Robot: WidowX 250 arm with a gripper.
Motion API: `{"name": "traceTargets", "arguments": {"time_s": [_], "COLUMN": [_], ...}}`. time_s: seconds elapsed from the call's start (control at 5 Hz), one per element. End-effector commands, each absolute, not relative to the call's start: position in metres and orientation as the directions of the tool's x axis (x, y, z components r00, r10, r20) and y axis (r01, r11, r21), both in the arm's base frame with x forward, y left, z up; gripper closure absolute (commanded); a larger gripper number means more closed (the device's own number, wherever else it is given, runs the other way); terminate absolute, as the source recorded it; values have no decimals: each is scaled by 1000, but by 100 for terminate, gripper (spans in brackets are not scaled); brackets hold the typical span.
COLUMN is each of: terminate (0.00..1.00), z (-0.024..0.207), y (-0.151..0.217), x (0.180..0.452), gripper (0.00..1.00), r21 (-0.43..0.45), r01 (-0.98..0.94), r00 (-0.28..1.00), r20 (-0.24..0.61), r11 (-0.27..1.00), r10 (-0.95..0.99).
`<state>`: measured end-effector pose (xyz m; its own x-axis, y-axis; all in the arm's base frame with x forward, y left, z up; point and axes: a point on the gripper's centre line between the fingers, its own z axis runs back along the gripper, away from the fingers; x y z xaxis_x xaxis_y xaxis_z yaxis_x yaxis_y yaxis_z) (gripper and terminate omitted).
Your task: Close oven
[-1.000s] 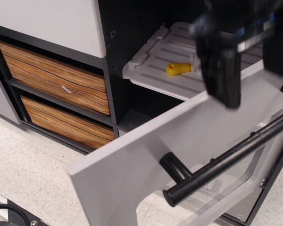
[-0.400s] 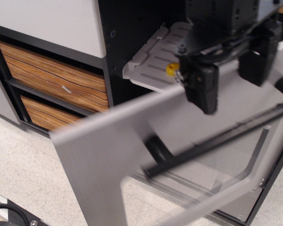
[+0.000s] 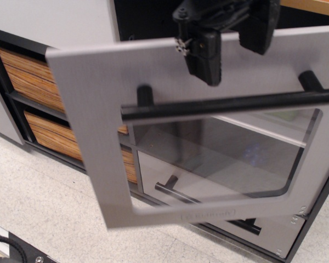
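Note:
The oven door (image 3: 93, 120) is silver-grey and stands partly open, with its left edge swung out from the black cabinet. Its long black bar handle (image 3: 230, 104) runs across the front, above the rounded clear window (image 3: 225, 159). My gripper (image 3: 233, 38) is at the door's top edge, above the handle. Its black fingers (image 3: 205, 49) are spread apart with nothing between them. The door hides the oven's interior and rack.
Through the window I see a shallow silver drawer with a short black handle (image 3: 170, 189). Two wood-grain drawers (image 3: 35, 82) sit to the left, partly behind the door. Speckled floor (image 3: 33, 192) lies below, with a black cable (image 3: 8, 246) at the bottom left.
The oven door has swung sideways towards closed, covering the rack and a small yellow object on it. My gripper has moved left with the door's top edge.

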<state>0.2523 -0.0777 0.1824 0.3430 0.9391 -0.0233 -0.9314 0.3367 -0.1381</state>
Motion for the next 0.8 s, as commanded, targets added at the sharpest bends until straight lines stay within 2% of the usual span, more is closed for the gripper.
{"name": "traceTargets", "arguments": {"time_s": [0.0, 0.2, 0.4, 0.6], "terminate": [0, 0, 0, 0], "z": [131, 108, 96, 96], "y": [-70, -66, -60, -53], "x": [250, 259, 277, 289], "gripper": [0, 0, 0, 0], "r21": [-58, -56, -36, -62], "r01": [-811, -810, -827, -847], "r00": [583, 584, 558, 520], "r20": [-1, 31, 70, 105], "r11": [582, 584, 561, 528], "r10": [813, 812, 827, 848]}}
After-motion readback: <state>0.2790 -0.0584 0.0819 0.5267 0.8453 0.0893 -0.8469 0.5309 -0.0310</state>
